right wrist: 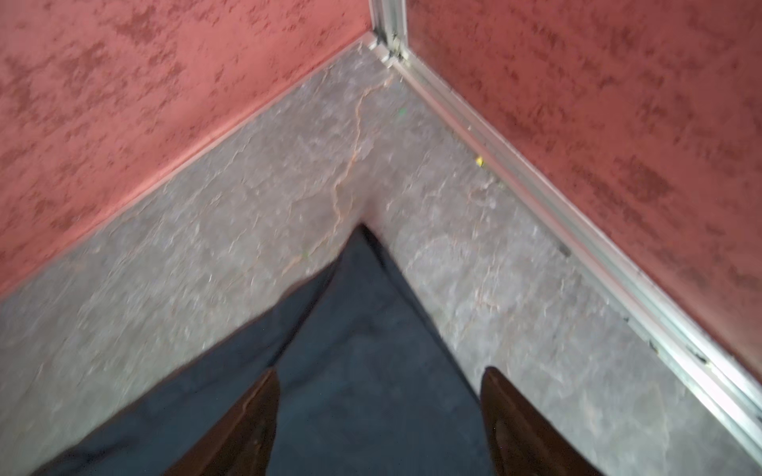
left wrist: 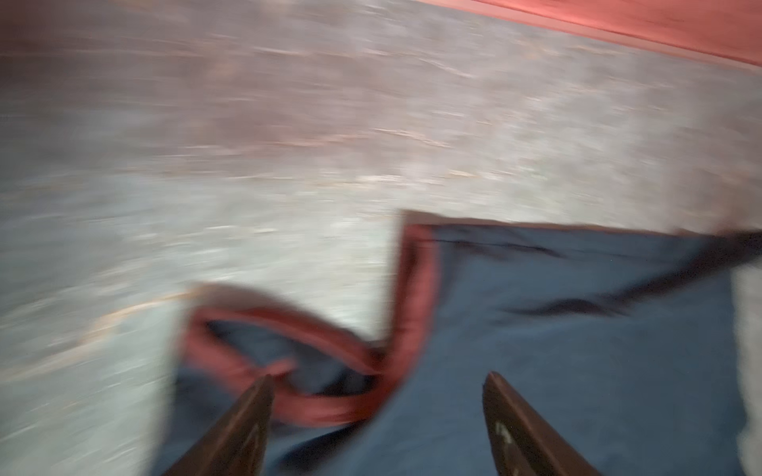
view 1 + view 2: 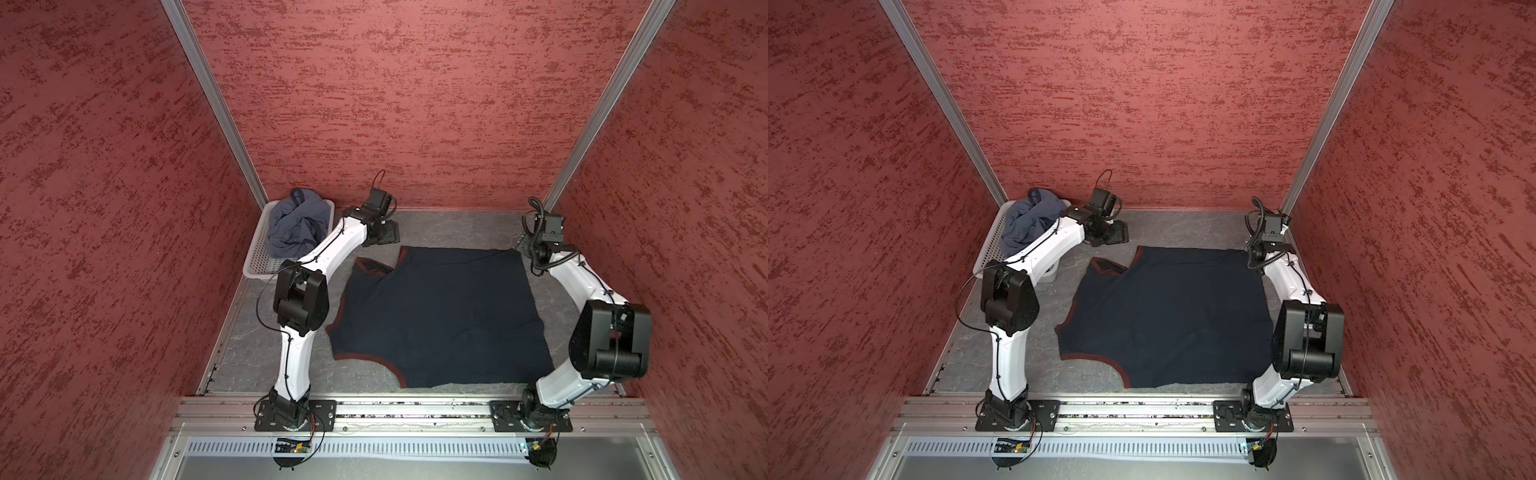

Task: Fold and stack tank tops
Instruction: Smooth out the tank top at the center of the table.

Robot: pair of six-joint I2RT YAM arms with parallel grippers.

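A dark navy tank top (image 3: 440, 316) (image 3: 1167, 316) with maroon trim lies spread flat on the grey table in both top views. My left gripper (image 3: 384, 235) (image 2: 377, 377) hovers open at its far left corner. A looped maroon-edged strap (image 2: 288, 358) lies just past the fingertips and nothing is between them. My right gripper (image 3: 521, 245) (image 1: 379, 371) hovers open over the pointed far right corner (image 1: 363, 255), holding nothing. A slate blue-grey tank top (image 3: 293, 226) (image 3: 1025, 222) sits crumpled in the basket. The left wrist view is blurred.
The white perforated basket (image 3: 259, 257) (image 3: 990, 245) stands at the far left against the wall. Red textured walls close in three sides, with metal corner posts (image 1: 389, 24). The arms' base rail (image 3: 415, 409) runs along the near edge.
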